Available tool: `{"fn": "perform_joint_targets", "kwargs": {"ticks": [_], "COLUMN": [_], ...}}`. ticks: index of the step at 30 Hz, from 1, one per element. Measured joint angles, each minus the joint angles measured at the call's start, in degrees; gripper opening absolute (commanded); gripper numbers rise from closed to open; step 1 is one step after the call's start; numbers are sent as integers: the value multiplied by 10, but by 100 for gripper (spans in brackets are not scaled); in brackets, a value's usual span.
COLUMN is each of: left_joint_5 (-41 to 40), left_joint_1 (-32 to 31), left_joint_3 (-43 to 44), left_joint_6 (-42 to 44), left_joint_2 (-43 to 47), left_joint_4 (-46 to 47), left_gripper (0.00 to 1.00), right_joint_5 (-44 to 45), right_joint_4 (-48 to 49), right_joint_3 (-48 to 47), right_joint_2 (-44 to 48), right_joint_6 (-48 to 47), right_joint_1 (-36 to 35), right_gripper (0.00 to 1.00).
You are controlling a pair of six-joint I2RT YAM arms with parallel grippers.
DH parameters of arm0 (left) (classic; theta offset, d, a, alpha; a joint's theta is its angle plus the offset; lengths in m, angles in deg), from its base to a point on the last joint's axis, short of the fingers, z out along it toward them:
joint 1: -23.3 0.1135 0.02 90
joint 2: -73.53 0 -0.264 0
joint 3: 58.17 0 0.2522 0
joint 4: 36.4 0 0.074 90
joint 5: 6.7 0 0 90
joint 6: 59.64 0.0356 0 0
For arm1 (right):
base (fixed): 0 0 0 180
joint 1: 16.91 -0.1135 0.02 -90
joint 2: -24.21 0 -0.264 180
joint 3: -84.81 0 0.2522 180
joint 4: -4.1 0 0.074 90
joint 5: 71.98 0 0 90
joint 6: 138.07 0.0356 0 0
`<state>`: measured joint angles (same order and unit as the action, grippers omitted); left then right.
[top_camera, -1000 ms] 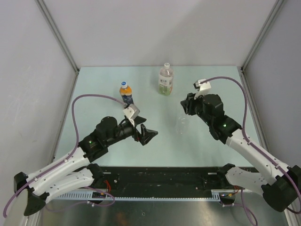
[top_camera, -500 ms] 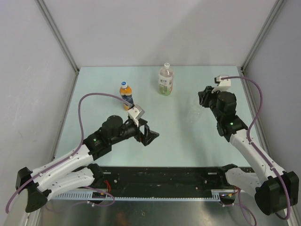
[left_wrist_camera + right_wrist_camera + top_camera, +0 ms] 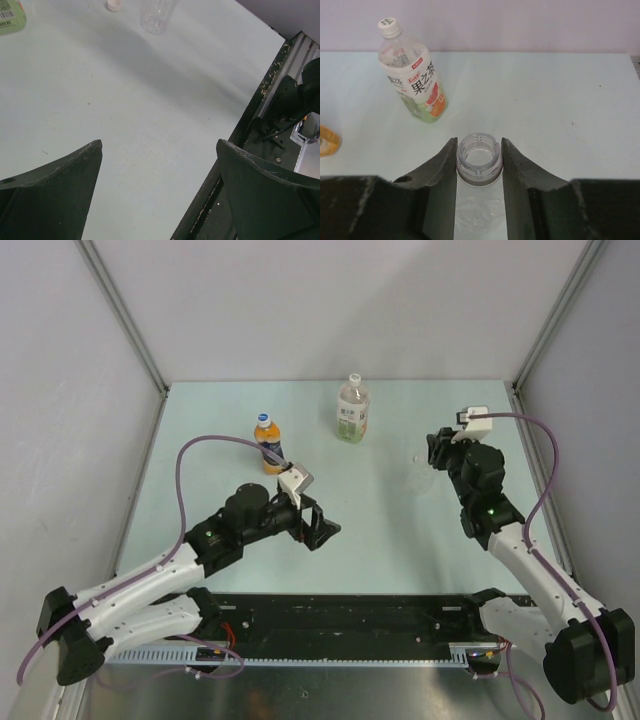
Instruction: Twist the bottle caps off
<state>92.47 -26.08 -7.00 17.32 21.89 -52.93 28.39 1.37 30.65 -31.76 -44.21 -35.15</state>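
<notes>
My right gripper is shut on the neck of a clear, uncapped bottle; in the top view the gripper holds this bottle at the right side of the table. A whitish translucent cap lies on the table beside the bottle's base. My left gripper is open and empty over the table's front middle. An orange bottle carries a blue cap. A green tea bottle carries a white cap, also seen in the right wrist view.
The pale green table is walled by grey panels with metal posts. A black rail runs along the near edge and shows in the left wrist view. The orange bottle's edge shows in the right wrist view.
My right gripper has carried the clear bottle to the right and farther back. My left gripper has edged slightly forward and right, still open.
</notes>
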Motion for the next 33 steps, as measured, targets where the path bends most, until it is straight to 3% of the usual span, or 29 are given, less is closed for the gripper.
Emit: {"fn": "perform_joint_targets", "kwargs": {"ticks": [19,26,27,28,31,33], "left_joint_5": [15,15,15,15,14,11], "left_joint_1": [0,0,0,0,0,0], "left_joint_3": [-13,-21,-21,-21,-21,-21], "left_joint_6": [0,0,0,0,0,0], "left_joint_2": [15,20,20,20,19,19], "left_joint_4": [0,-2,-2,-2,-3,-3], "left_gripper": [99,99,99,99,99,99], "right_joint_5": [128,146,143,140,121,109], "right_joint_4": [89,99,99,98,90,82], "right_joint_3": [50,50,50,50,50,50], "right_joint_2": [-99,-106,-105,-104,-98,-92], "right_joint_6": [21,36,36,35,31,31], "right_joint_1": [15,20,20,21,22,23], "right_gripper": [0,9,11,20,62,78]}}
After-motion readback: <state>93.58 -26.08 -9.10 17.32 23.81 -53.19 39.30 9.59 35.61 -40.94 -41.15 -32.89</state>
